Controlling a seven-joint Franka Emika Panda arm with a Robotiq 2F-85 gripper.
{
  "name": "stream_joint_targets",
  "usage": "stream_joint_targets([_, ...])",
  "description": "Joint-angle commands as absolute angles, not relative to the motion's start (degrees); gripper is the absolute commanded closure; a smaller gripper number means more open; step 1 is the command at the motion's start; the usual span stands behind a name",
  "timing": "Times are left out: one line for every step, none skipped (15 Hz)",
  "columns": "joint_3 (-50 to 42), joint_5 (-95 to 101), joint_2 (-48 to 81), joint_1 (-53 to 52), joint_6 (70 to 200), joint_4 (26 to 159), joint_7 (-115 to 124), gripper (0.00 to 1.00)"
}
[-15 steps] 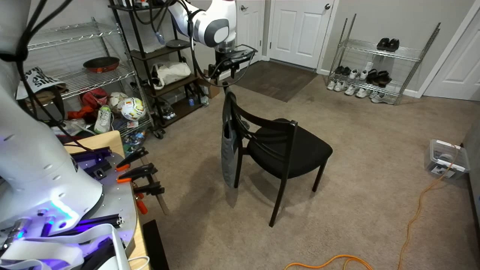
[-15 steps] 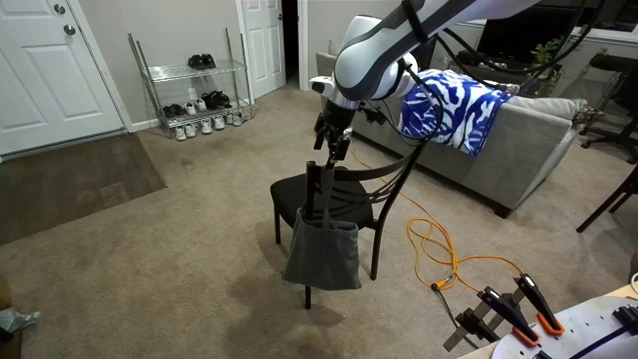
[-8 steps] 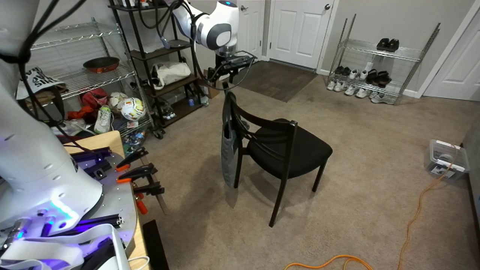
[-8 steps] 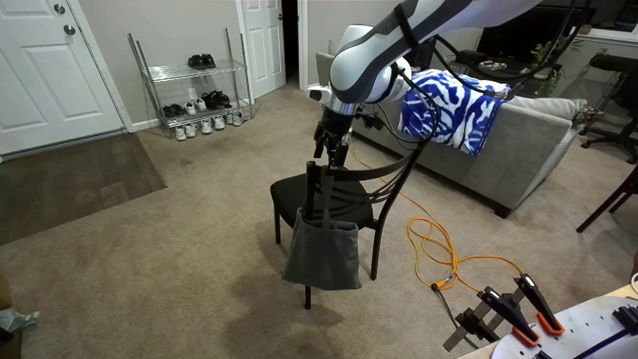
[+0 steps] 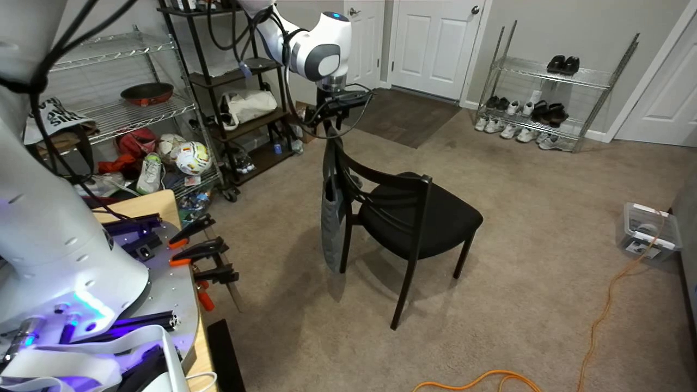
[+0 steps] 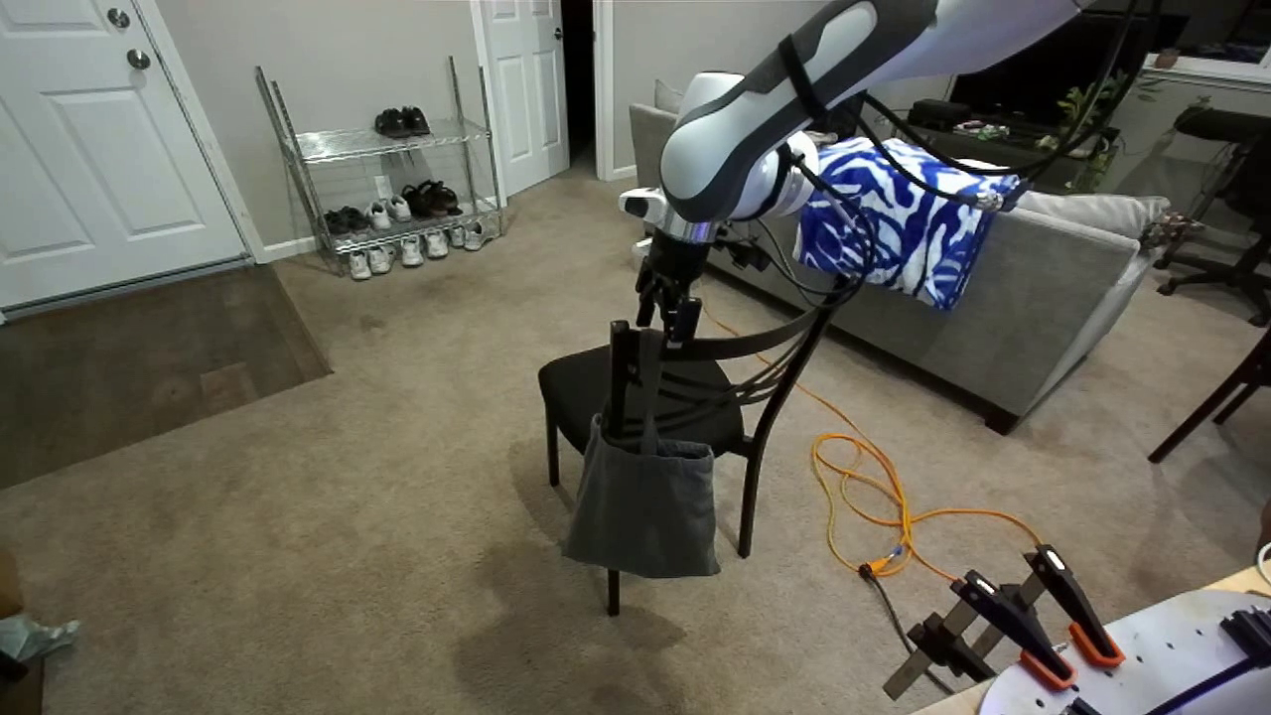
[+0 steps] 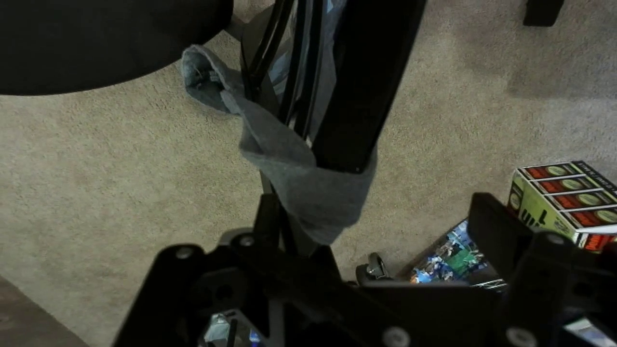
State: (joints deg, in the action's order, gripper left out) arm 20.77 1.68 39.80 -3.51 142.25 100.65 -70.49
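A grey cloth bag (image 6: 645,511) hangs by its strap (image 6: 650,382) from the top corner of the black chair (image 6: 586,382). In both exterior views my gripper (image 6: 667,320) points down just over that corner. The wrist view shows the gripper (image 7: 377,207) open, its two dark fingers wide apart. The strap (image 7: 318,193) wraps round the end of the chair's top rail (image 7: 371,91), close to the left finger (image 7: 266,219); whether they touch I cannot tell. Nothing is near the right finger (image 7: 496,236). The lower end of the strap loop is partly hidden by the gripper.
Wire shelves (image 5: 125,111) with a pan and a black rack (image 5: 239,122) stand behind the arm. A grey sofa (image 6: 953,328) and an orange cord (image 6: 899,497) lie past the chair. Clamps (image 5: 199,250) jut from the robot's table. A printed box (image 7: 544,207) shows in the wrist view.
My gripper has come down toward the chair's top corner and the strap, shifting slightly sideways. The bag and chair have stayed put.
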Motion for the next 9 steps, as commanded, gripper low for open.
stream_joint_targets([19.9,0.4,39.3,-3.9,141.6,101.3,-69.3,0.00])
stream_joint_targets([19.6,0.7,39.2,-4.1,141.7,101.5,-69.0,0.00])
stream_joint_targets([19.5,0.8,39.2,-4.2,141.8,101.5,-68.8,0.00])
stream_joint_targets([19.3,1.0,39.0,-4.3,142.1,101.7,-68.7,0.06])
stream_joint_targets([19.2,1.0,39.0,-4.4,142.3,101.8,-68.7,0.27])
stream_joint_targets([19.3,1.0,38.8,-4.3,142.5,101.9,-68.7,0.30])
stream_joint_targets([19.3,1.0,38.8,-4.4,142.6,102.0,-68.6,0.32])
stream_joint_targets([19.3,1.0,38.7,-4.5,142.6,102.1,-68.6,0.37])
stream_joint_targets([19.3,1.0,38.6,-4.5,142.6,102.1,-68.5,0.44])
